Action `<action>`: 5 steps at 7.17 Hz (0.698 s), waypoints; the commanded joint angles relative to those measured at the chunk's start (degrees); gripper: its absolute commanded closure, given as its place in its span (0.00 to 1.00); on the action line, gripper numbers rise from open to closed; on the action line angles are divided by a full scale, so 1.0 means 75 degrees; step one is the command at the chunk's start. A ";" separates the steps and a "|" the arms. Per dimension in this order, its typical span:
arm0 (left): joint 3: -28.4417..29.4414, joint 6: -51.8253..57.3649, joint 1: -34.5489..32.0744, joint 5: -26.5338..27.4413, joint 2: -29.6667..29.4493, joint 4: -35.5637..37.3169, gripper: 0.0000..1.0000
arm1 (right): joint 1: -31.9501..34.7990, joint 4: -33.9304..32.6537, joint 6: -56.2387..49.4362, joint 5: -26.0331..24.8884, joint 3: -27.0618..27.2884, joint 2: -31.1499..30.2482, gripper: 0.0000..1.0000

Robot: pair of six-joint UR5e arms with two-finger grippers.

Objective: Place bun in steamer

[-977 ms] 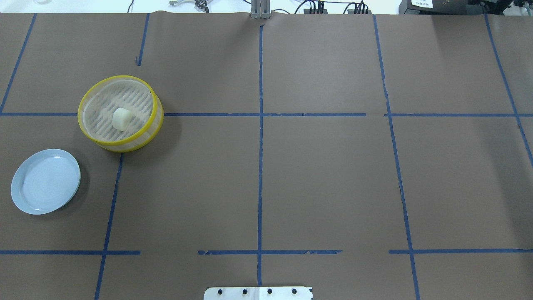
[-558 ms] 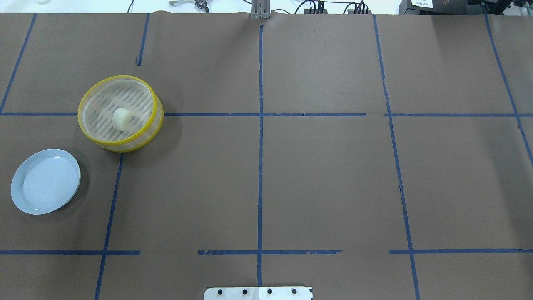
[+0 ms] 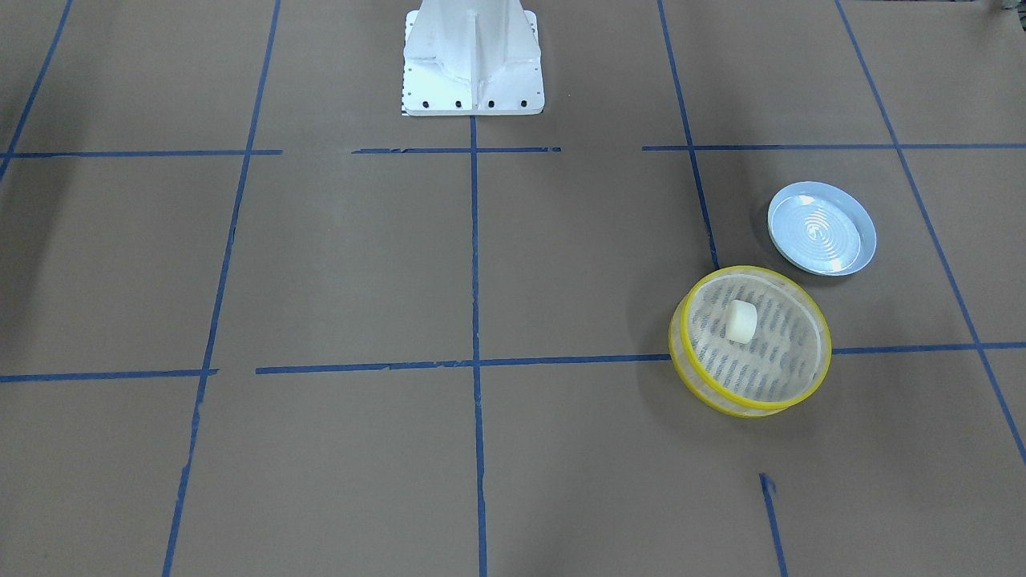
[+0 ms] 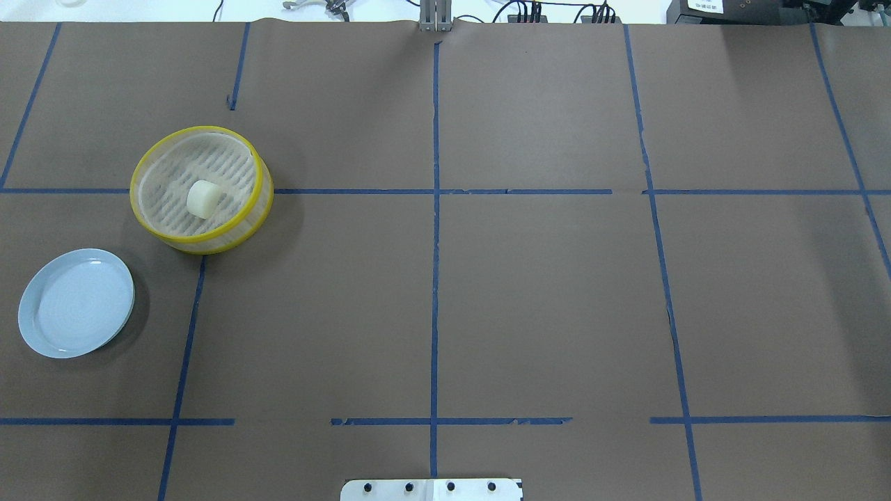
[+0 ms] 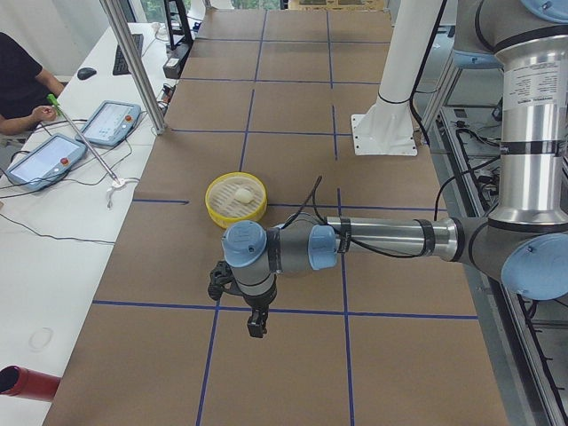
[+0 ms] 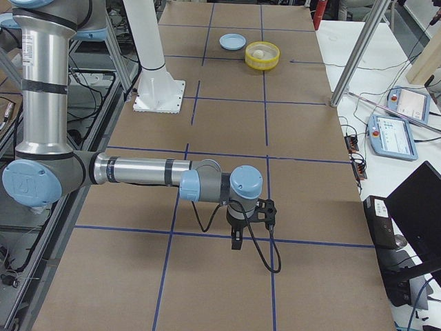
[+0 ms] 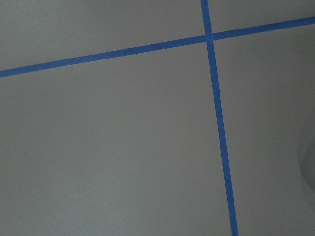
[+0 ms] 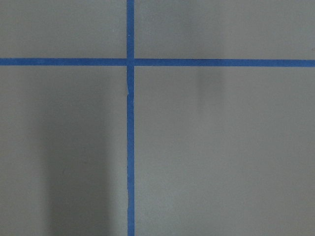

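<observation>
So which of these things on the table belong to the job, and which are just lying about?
Part of the job:
- bun, already lying inside the steamer
- steamer, a yellow-rimmed basket

Just lying about:
- light-blue plate, with nothing on it, beside the steamer
- blue tape lines marking the table

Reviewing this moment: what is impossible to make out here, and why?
- left gripper: shows only in the exterior left view, small; open or shut unclear.
- right gripper: shows only in the exterior right view; same doubt.
- plate: hidden behind the left arm in the exterior left view.
- dark curve: cut off by the left wrist view's right edge; unidentifiable.
- bun in steamer: too small for detail in the exterior right view.
</observation>
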 commanded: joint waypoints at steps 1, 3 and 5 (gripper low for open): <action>-0.0018 -0.0022 0.0006 0.0000 -0.0013 0.0011 0.00 | -0.0005 0.0000 0.0000 0.0000 0.0000 0.0000 0.00; -0.0030 -0.0022 0.0006 0.0000 -0.0013 0.0000 0.00 | 0.0007 0.0000 0.0000 0.0000 0.0000 0.0000 0.00; -0.0065 -0.0011 0.0006 0.0000 -0.0001 0.0000 0.00 | 0.0007 0.0000 0.0000 0.0000 0.0000 0.0000 0.00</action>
